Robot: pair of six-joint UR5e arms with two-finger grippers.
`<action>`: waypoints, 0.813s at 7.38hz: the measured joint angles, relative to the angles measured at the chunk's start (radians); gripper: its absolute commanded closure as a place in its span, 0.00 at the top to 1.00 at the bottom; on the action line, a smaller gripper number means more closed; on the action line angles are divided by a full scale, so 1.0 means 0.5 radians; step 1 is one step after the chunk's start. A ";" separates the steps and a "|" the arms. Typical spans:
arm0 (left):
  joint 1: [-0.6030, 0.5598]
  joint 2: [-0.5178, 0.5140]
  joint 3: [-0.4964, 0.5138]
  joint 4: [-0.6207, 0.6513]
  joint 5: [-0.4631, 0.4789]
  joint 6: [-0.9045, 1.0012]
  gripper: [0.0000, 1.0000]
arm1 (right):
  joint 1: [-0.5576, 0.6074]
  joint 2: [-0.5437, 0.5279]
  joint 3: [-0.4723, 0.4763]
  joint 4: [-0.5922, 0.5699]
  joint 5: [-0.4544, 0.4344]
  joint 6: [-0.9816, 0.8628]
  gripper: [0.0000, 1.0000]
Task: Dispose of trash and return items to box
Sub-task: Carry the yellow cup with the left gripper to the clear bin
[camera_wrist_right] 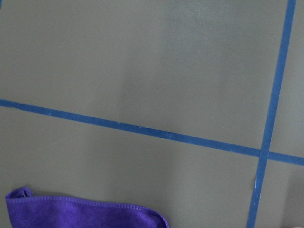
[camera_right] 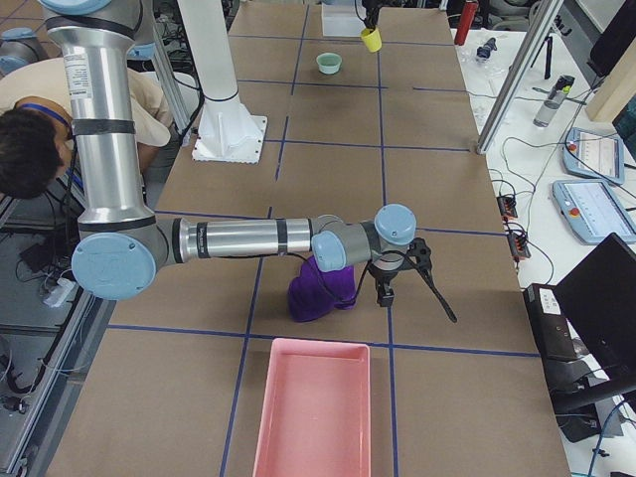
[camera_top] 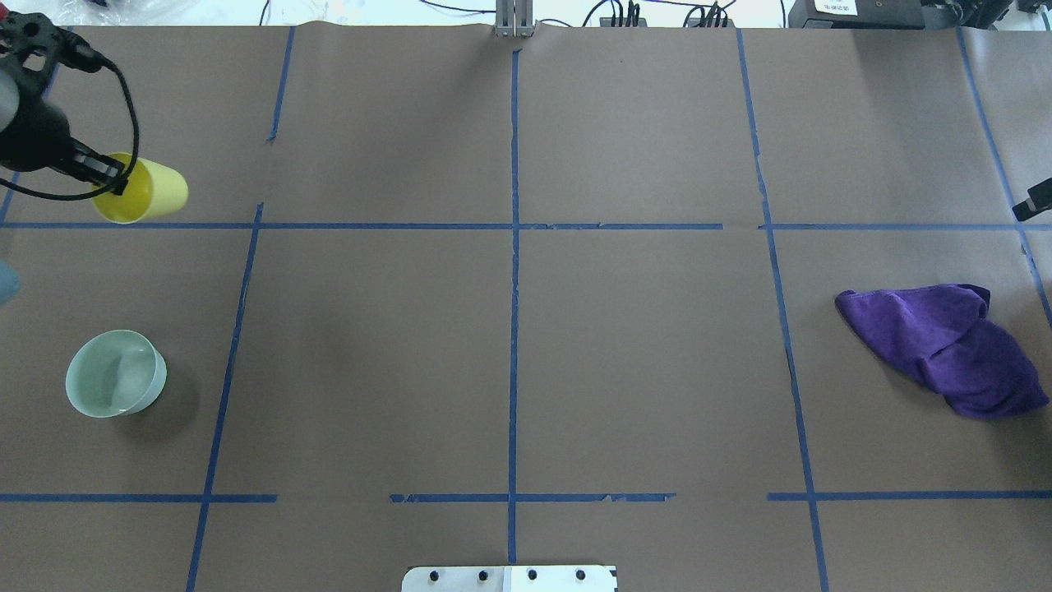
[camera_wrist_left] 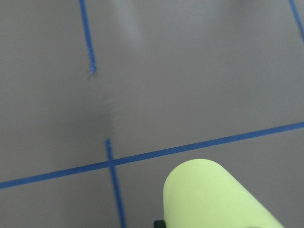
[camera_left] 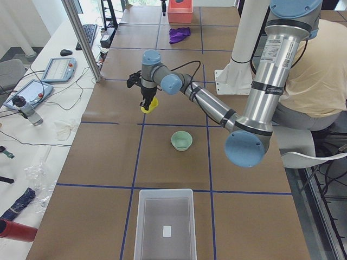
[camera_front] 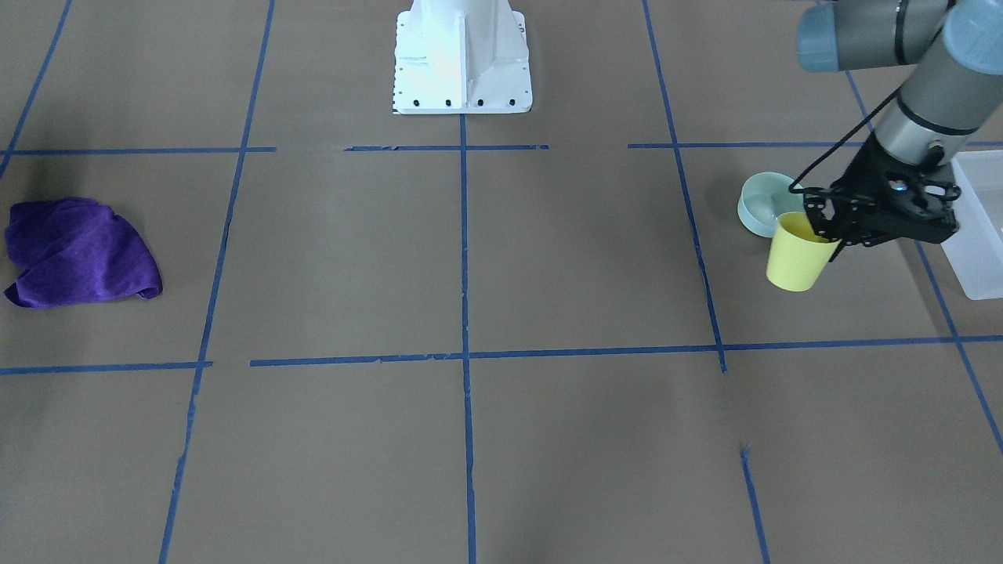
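Observation:
My left gripper (camera_front: 821,233) is shut on the rim of the small yellow cup (camera_front: 795,262) and holds it tilted above the table. In the overhead view the gripper (camera_top: 111,182) and the cup (camera_top: 156,193) are at the far left. The cup also shows in the left wrist view (camera_wrist_left: 213,197). The translucent white box (camera_front: 975,235) stands just beyond the gripper at the table's end; it also shows in the exterior left view (camera_left: 165,222). My right gripper (camera_right: 383,290) hangs beside a purple cloth (camera_right: 316,293); I cannot tell whether it is open or shut.
A pale green bowl (camera_top: 115,384) stands upright on the table near the cup (camera_front: 762,205). The purple cloth (camera_top: 945,345) lies crumpled at the far right. A pink tray (camera_right: 313,407) sits at that end of the table. The robot base (camera_front: 462,55) is at mid-table.

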 measured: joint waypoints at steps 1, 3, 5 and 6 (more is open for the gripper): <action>-0.148 0.113 0.023 0.000 0.000 0.339 0.00 | -0.019 -0.021 0.000 0.037 0.001 0.000 1.00; -0.519 0.231 0.288 0.012 -0.004 0.905 0.00 | -0.053 -0.045 -0.012 0.073 -0.001 0.001 1.00; -0.812 0.247 0.574 0.048 -0.026 1.201 0.00 | -0.073 -0.051 -0.026 0.077 -0.001 0.003 1.00; -0.923 0.242 0.726 0.107 -0.074 1.308 0.00 | -0.080 -0.052 -0.029 0.077 0.000 0.005 1.00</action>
